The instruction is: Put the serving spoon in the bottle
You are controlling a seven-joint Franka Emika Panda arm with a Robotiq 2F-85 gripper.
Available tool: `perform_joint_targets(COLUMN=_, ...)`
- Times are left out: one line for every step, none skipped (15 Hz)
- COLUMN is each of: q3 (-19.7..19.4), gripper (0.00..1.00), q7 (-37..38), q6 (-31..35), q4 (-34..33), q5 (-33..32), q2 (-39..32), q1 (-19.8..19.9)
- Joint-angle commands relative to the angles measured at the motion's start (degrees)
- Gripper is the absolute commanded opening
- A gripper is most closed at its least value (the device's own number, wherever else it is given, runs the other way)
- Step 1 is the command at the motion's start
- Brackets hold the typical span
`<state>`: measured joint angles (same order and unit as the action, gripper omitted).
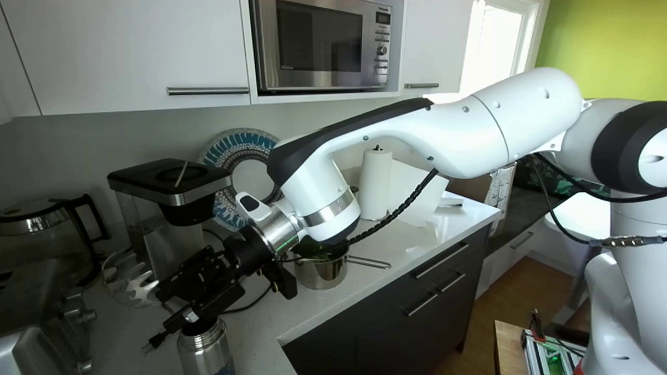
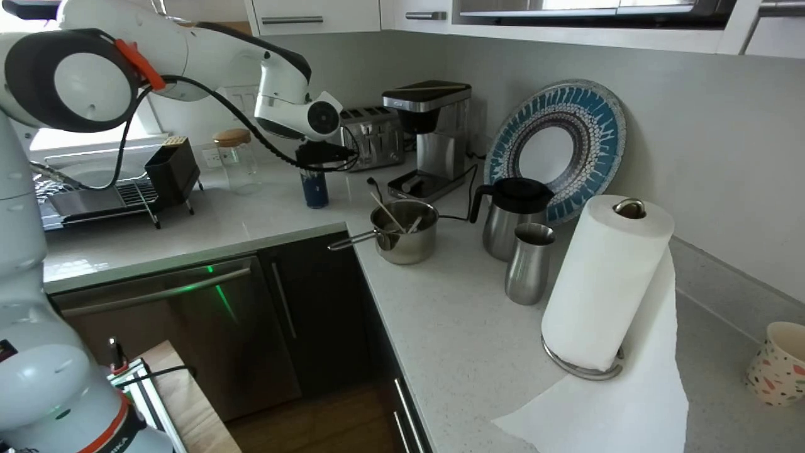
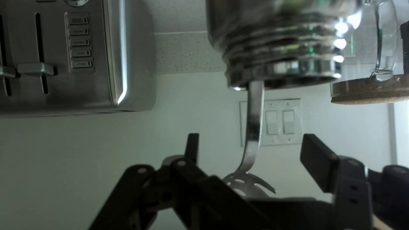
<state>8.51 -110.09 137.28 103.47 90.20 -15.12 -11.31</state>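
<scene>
Nearest the wrist camera, see the hand (image 3: 252,150), spread wide and gripping nothing, with the spoon (image 3: 254,115) between but clear of both fingertips. Going by that, count the task as all but done: handle first in the mouth of the bottle (image 3: 282,48), slotted head outside, partly behind the hand. Impossible to judge depth inside the steel. Left to do, probably: drawing back without catching that head.

Find the bottle upright on the bench (image 2: 453,333), near the front edge by the inner corner; expect little tolerance for a sideways nudge. In an exterior view, watch the toaster (image 1: 36,302) on the left and, farther off on the right, the pot (image 1: 321,275). For room, look to the wide gap toward the jar (image 2: 238,167), left of the bottle in an exterior view, and favour backing straight off before swinging.
</scene>
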Motion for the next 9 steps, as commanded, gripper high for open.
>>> perform_joint_targets(q3=-0.1, gripper=1.0, q7=3.2, q6=0.7, q4=2.5, q5=-3.5, q2=4.3, q1=-0.2)
perform_joint_targets(q3=-0.3, gripper=1.0, q7=4.8, q6=0.8, q4=3.5, q5=-5.5, q2=6.3, q1=-0.2)
perform_joint_targets(q3=-0.5, gripper=1.0, q7=7.6, q6=0.5, q4=4.6, q5=-8.2, q2=8.1, q1=0.0)
perform_joint_targets(q3=-0.7, gripper=1.0, q7=10.7, q6=0.6, q4=5.6, q5=-11.3, q2=10.0, q1=0.1)
perform_joint_targets(q3=-1.0, gripper=1.0, q7=13.9, q6=1.4, q4=7.1, q5=-14.7, q2=12.5, q1=0.3)
perform_joint_targets(q3=-1.3, gripper=1.0, q7=17.2, q6=1.9, q4=8.7, q5=-18.5, q2=15.1, q1=0.7)
perform_joint_targets(q3=-1.5, gripper=1.0, q7=20.6, q6=2.4, q4=10.4, q5=-23.3, q2=17.5, q1=1.1)
perform_joint_targets(q3=-2.2, gripper=1.0, q7=22.4, q6=-0.2, q4=13.2, q5=-28.6, q2=20.8, q1=1.6)
perform_joint_targets(q3=-3.1, gripper=1.0, q7=22.6, q6=-4.6, q4=15.2, q5=-32.3, q2=23.7, q1=2.2)
